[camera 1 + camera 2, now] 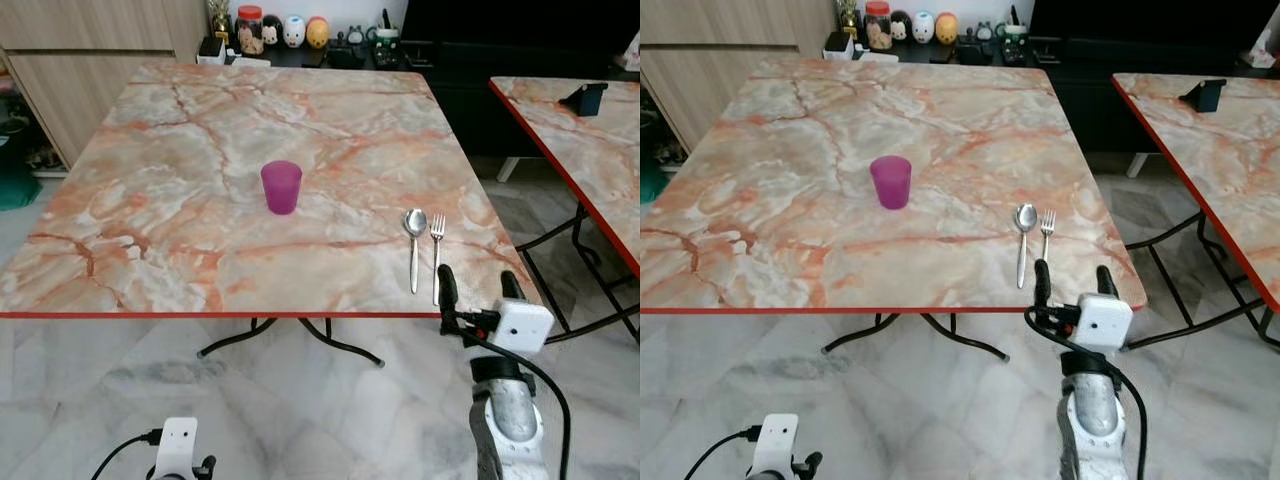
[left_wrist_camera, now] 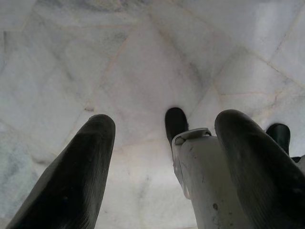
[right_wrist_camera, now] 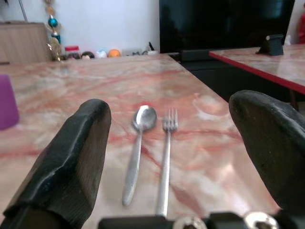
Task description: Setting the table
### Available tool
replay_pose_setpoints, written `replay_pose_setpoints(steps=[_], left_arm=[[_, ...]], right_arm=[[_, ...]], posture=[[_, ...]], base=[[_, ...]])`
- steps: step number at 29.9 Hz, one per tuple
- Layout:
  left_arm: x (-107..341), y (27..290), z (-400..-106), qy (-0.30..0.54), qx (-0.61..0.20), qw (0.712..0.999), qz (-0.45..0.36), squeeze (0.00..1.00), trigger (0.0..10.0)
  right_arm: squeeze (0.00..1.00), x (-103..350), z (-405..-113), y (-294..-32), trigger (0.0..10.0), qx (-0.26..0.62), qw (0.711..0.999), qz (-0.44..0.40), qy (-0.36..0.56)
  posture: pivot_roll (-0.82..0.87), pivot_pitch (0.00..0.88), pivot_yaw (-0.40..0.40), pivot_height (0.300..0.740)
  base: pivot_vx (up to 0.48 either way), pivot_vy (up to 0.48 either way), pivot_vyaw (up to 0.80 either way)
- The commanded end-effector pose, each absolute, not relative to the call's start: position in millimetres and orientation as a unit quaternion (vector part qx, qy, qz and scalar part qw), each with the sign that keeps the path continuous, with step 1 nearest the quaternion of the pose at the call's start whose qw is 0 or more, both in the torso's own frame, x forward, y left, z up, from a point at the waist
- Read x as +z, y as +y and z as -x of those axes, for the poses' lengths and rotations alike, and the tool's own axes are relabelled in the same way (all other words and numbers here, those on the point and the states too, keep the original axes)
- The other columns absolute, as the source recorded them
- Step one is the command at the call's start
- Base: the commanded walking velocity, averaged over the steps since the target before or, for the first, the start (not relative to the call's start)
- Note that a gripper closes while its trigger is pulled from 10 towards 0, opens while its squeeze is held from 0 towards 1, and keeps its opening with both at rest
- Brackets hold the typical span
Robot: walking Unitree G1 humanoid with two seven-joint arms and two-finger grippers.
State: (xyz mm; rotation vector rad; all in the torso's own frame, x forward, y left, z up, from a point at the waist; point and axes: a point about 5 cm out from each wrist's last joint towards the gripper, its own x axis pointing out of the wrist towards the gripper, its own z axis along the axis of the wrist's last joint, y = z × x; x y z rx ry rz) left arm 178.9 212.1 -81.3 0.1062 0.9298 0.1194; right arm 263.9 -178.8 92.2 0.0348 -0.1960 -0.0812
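A purple cup (image 1: pixel 281 186) stands upright near the middle of the marble table (image 1: pixel 180 150). A metal spoon (image 1: pixel 414 243) and a fork (image 1: pixel 437 250) lie side by side near the table's front right edge, handles toward me. My right gripper (image 1: pixel 476 281) is open at that front edge, just short of the handles, with nothing between its fingers (image 3: pixel 71 157). In the right wrist view the spoon (image 3: pixel 136 152) and fork (image 3: pixel 165 157) lie straight ahead. My left gripper (image 2: pixel 162 162) hangs low over the floor, open and empty.
A second marble table (image 1: pixel 580 140) stands to the right with a dark phone stand (image 1: pixel 585 97) on it. Jars and figurines (image 1: pixel 280 32) line a dark low cabinet behind the table. A wooden cabinet (image 1: pixel 70 60) stands at far left. Grey marble floor (image 1: pixel 300 420) lies below.
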Motion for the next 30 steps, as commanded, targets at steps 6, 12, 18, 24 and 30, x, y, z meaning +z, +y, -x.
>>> replay_pose_setpoints(steps=[6,12,18,24,30], left_arm=[[-83.4,209.0,-175.9,0.453,0.054,0.888,-0.053,0.0,10.0],[-83.9,208.9,-175.1,0.456,0.055,0.887,-0.051,0.0,10.0],[-84.6,209.5,-173.4,0.458,0.056,0.886,-0.051,0.0,10.0],[-85.5,207.9,-172.0,0.459,0.051,0.886,-0.046,0.0,10.0],[-86.8,203.4,-170.5,0.458,0.049,0.887,-0.04,0.0,10.0]], right_arm=[[0.0,134.0,-301.9,-194.2,10.0,-0.068,0.991,-0.029,-0.108],[0.0,139.0,-339.3,-196.8,10.0,-0.073,0.995,-0.032,-0.055],[0.0,144.7,-365.2,-188.9,10.0,-0.079,0.996,-0.051,-0.005],[0.0,148.7,-375.3,-175.0,10.0,-0.073,0.995,-0.069,-0.002],[0.0,140.3,-366.3,-166.2,10.0,-0.051,0.998,-0.032,-0.019]], posture=[[-0.04,0.044,-0.063,0.74],[-0.05,0.045,-0.048,0.74],[-0.05,0.046,-0.046,0.74],[-0.04,0.054,-0.047,0.74],[-0.04,0.055,-0.05,0.74]], base=[[0.0,0.0,0.0],[0.0,0.0,0.0],[0.0,0.0,0.0],[0.0,0.0,0.0],[0.0,0.0,0.0]])
